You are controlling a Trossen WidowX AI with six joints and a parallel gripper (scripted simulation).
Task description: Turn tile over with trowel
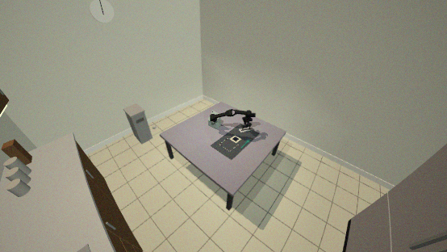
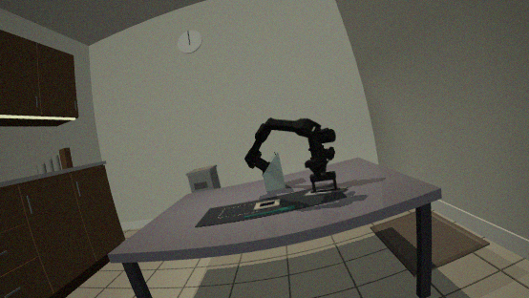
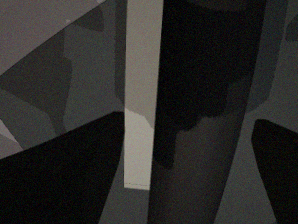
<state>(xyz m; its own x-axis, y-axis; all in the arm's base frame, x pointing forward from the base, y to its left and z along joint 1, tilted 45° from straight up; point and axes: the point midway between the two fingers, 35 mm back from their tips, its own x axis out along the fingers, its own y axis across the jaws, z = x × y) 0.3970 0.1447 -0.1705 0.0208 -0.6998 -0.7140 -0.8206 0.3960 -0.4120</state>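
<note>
Nearest, a teal strip (image 1: 245, 144) (image 2: 271, 212) lies along the mat (image 1: 231, 154) (image 2: 210, 221)'s near side. The tile (image 1: 236, 139) (image 2: 267, 204) is down on the mat by the dashed outline (image 1: 228, 150) (image 2: 221, 213). And over the mat's far end, the gripper (image 1: 245, 129) (image 2: 325, 189) (image 3: 189, 125) is spread, gaps either side of a dark bar (image 3: 200, 160)! Whether that's the trowel is hard to tell.

The arm (image 1: 231, 112) (image 2: 289, 125) is showing matte black all over, its slim links running between chunky, rounded joints, and its claw (image 1: 245, 129) (image 2: 324, 189) (image 3: 189, 125) is sporting two black fingers that are narrowing to blunt, angular tips in the wrist view.
</note>
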